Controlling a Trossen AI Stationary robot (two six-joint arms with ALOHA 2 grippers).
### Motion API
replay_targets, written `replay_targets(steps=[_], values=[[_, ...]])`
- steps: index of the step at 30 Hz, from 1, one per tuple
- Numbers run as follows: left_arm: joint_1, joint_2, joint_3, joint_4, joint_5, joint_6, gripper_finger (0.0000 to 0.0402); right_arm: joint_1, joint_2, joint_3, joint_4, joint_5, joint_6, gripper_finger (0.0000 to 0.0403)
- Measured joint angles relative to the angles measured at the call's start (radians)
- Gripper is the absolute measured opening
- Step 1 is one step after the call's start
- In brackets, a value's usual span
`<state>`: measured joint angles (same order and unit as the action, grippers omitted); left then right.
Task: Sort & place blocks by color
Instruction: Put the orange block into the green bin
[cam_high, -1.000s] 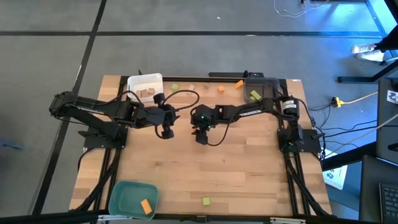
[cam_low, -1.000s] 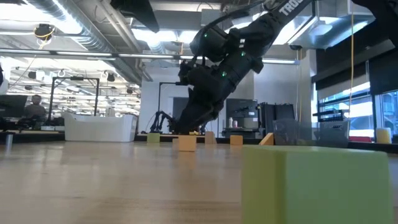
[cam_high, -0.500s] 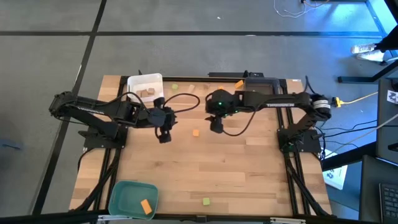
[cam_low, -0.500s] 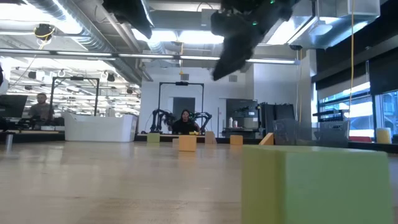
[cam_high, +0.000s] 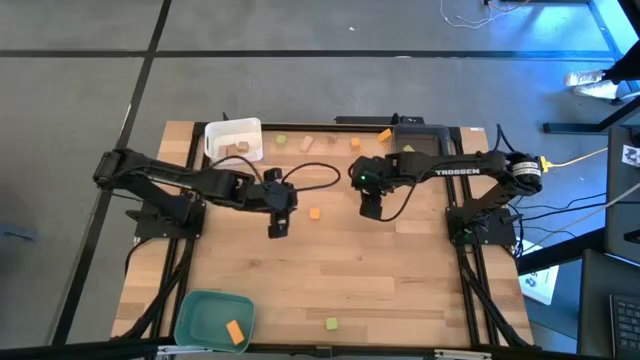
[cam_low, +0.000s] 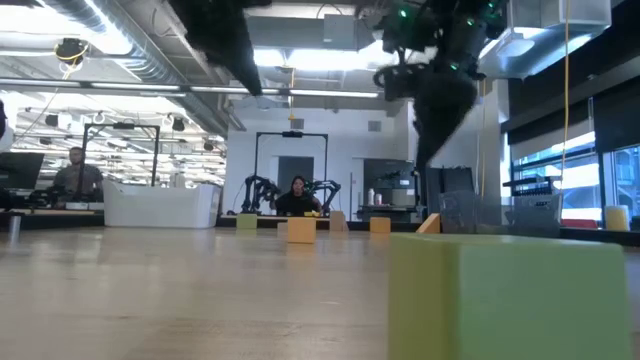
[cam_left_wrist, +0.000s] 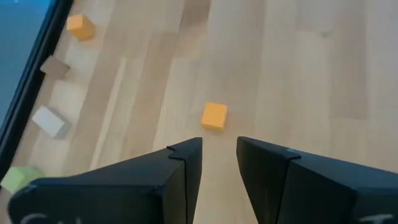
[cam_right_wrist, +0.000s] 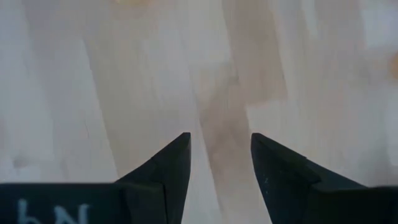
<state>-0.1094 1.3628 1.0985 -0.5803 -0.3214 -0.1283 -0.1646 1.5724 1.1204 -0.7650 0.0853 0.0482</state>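
Right now my left gripper (cam_high: 276, 229) hangs over the middle of the pale wooden table (cam_high: 330, 270), fingers slightly parted and holding nothing. A small orange cube block (cam_left_wrist: 214, 116) lies on the boards just ahead of my fingertips (cam_left_wrist: 188, 149), apart from them. My right gripper (cam_high: 371, 211) hovers beyond the block, fingers apart and empty, over bare wood.

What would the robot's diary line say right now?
left gripper: open, empty, near orange block | right gripper: open, empty
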Motion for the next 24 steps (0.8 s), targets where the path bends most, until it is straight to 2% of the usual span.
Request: replay_targets(steps=[5,14,24], values=[[0.042,0.065,0.0,0.04,0.024,-0.003,0.0094,0.0,-0.005,-0.043,0.022,0.0,0.06,0.0168],[0.118,0.166,0.0,0.113,0.216,-0.03,0.0094,0.0,-0.005,-0.041,0.044,0.0,0.131,0.0168],[0.145,0.206,0.0,0.199,0.235,-0.077,0.0094,0.0,-0.005,-0.041,0.084,0.0,0.13,0.0168]])
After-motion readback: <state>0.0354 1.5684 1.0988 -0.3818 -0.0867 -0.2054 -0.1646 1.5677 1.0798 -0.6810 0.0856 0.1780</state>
